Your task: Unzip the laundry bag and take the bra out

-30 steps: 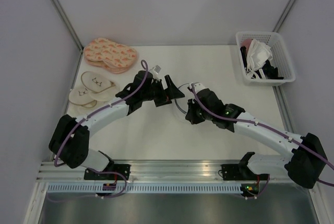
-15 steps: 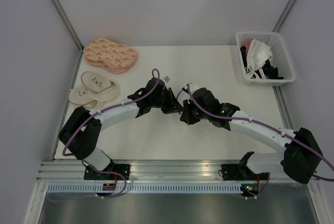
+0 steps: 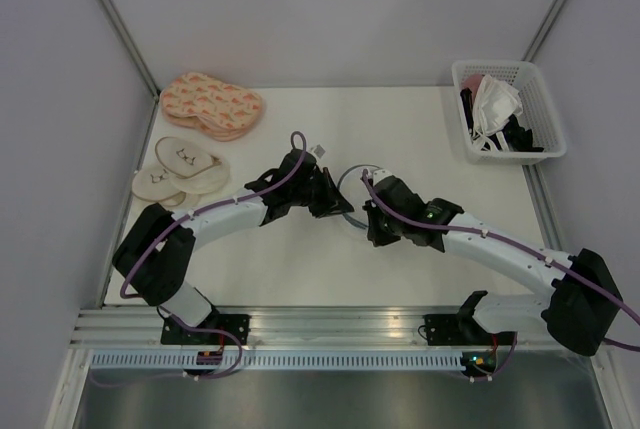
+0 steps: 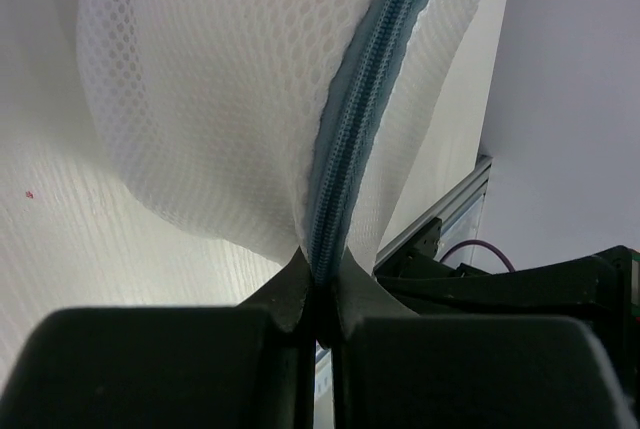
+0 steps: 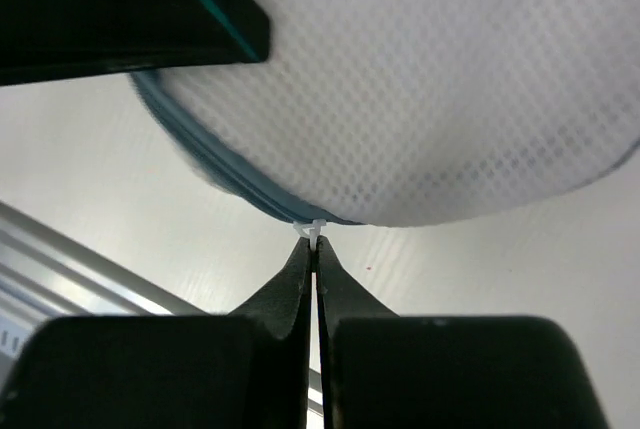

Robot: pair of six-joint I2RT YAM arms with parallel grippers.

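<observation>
The laundry bag (image 3: 352, 185), a white mesh pouch with a blue-grey zip line round its rim, hangs between my two grippers at mid-table. My left gripper (image 4: 318, 271) is shut on the zip line at the bag's (image 4: 210, 99) lower edge, and from above it (image 3: 338, 205) is at the bag's left side. My right gripper (image 5: 315, 245) is shut on the small white zip pull (image 5: 314, 229) under the bag's (image 5: 430, 79) rim; from above it (image 3: 370, 219) is at the near right. The bra does not show.
A white lattice basket (image 3: 535, 84) with white cloth and dark items stands at the back right. Pink patterned slippers (image 3: 210, 104) and cream slippers (image 3: 180, 169) lie at the back left. A metal rail (image 3: 320, 329) runs along the near edge.
My left gripper came in to the bag and shut on its zip line. My right gripper, still pinching the pull, shifted slightly right, and more of the bag's rim shows.
</observation>
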